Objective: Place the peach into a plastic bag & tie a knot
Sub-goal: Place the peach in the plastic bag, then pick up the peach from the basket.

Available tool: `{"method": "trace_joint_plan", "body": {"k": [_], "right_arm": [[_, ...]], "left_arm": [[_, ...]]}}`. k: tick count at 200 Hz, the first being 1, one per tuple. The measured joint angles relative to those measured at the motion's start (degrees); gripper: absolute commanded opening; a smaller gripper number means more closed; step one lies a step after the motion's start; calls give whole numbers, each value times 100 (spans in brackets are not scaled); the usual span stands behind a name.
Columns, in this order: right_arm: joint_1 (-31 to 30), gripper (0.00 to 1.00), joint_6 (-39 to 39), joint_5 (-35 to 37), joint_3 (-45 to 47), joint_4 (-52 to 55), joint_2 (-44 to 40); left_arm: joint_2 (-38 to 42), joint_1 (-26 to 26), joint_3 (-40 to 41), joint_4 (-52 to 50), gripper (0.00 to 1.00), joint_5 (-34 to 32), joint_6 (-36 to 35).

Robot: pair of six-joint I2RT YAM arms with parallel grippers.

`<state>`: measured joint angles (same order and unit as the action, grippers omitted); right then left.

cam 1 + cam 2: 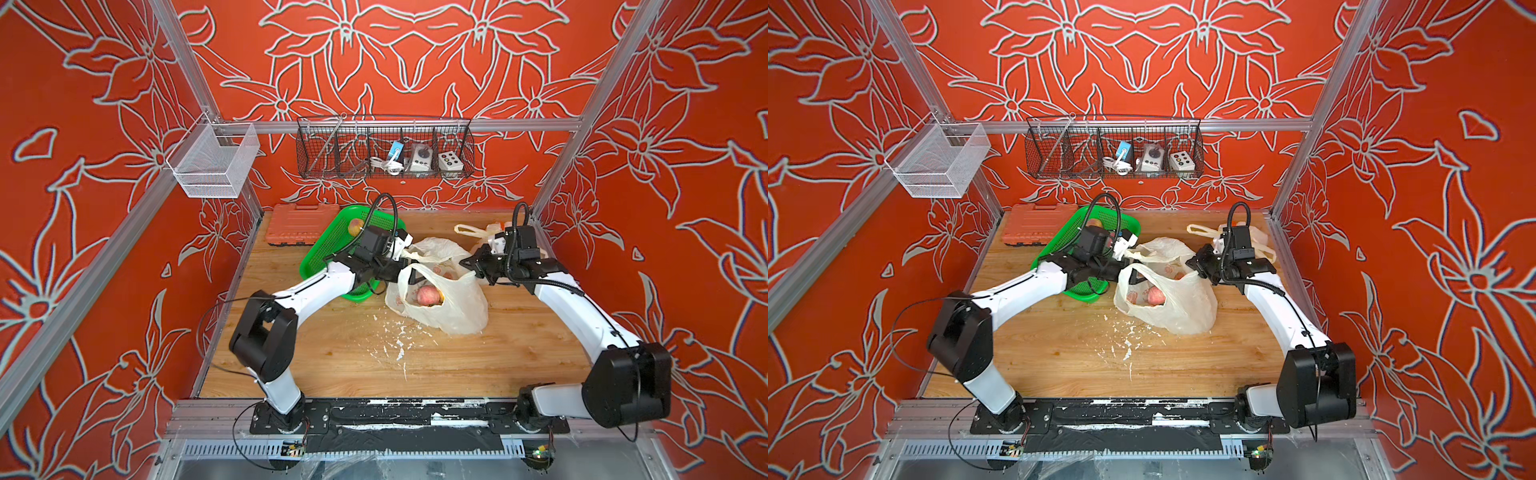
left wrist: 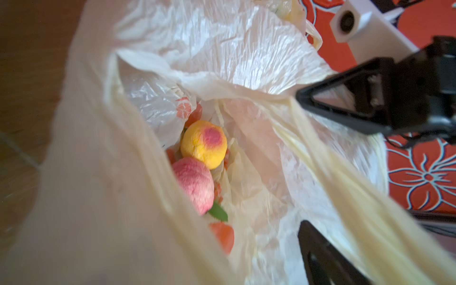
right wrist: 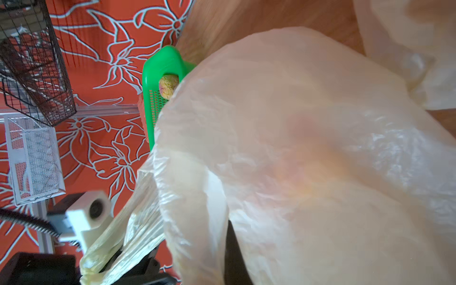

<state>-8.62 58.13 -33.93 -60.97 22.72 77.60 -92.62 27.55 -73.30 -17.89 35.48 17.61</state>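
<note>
A thin, creamy-white plastic bag (image 1: 453,307) slumps at the middle of the wooden tabletop (image 1: 332,357), its mouth open. Some of the task's fruit is already inside. A fuzzy pink peach (image 1: 428,296) lies at the bottom, touching a yellow peach with a red blush (image 2: 203,144). Another peach (image 1: 355,226) sits in the green plastic basket (image 1: 320,257), left of the bag and farther back.

My right pincer (image 1: 467,264) is clenched on the bag's right handle (image 2: 333,158), pulling it taut. My left pincer (image 1: 405,270) is at the left handle (image 3: 128,222) with its jaws spread. The folded strip lies across them unclamped.

As I judge it, filling is not done and the peach in the basket comes next. To do it well, I should close my left pincer gently on that peach and keep the right grip firm. Then I should carry it over the bag's mouth, and let it down inside without tearing the film.
</note>
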Motion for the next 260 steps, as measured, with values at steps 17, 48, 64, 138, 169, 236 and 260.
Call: {"method": "trace_joint_plan", "body": {"k": [17, 48, 64, 138, 169, 236, 260], "right_arm": [[142, 0, -20, -7, 0, 0, 2], [221, 0, -35, -24, -15, -2, 92], [219, 0, -37, -28, -15, 2, 129], [170, 0, -105, -61, -31, 103, 131], [170, 0, -122, -63, -31, 103, 131], [170, 0, -186, -61, -31, 122, 131], [170, 0, -201, -61, -35, 131, 131]], "left_arm": [[678, -457, 33, -879, 84, 131, -422], [1287, -1438, 83, -1843, 87, 216, -815], [1060, -1725, 20, -1816, 88, -46, -804], [-2505, -1718, -2490, -1056, 89, -1827, -800], [-3567, -1545, -3633, -1161, 89, -2323, -885], [-5038, -1239, -5396, -1488, 65, -2621, -887], [-5001, -1204, -5362, -1545, 50, -2636, -935]]}}
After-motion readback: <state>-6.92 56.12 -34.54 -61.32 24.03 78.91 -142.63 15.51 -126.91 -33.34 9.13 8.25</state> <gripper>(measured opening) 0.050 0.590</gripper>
